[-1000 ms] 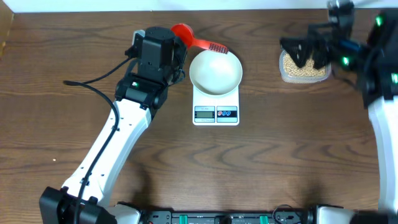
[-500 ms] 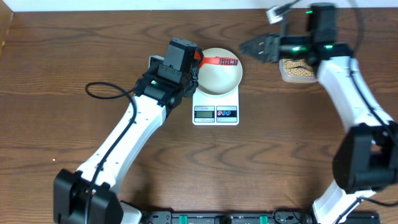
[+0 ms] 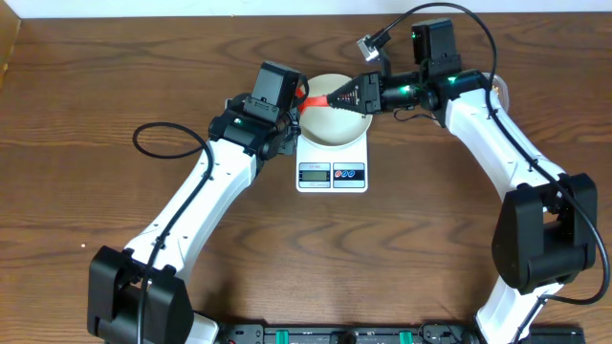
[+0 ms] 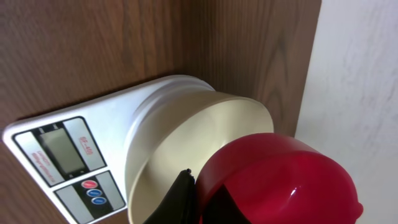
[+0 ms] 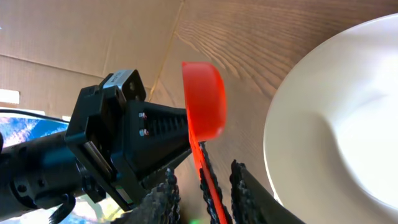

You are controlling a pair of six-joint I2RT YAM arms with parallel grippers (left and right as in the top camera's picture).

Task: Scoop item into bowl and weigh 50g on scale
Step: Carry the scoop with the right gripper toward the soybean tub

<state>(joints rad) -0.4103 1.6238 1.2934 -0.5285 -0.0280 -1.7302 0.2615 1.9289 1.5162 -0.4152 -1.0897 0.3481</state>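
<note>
Dark wood-grain table (image 3: pixel 430 268), nothing fancy
Plain white wall (image 3: pixel 191 8) runs along the far edge, tan cardboard-looking panel (image 3: pixel 8 48) at the far left corner, light's soft and even.

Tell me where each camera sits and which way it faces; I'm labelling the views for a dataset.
Overhead: above the table, facing straight down; both arms, the scale and the bowl show.
Left wrist: on the left arm, facing the red scoop and the bowl; one dark fingertip shows.
Right wrist: facing the left gripper holding the scoop; its own fingers flank the handle.
Both wrist views share scoop and bowl.
</note>
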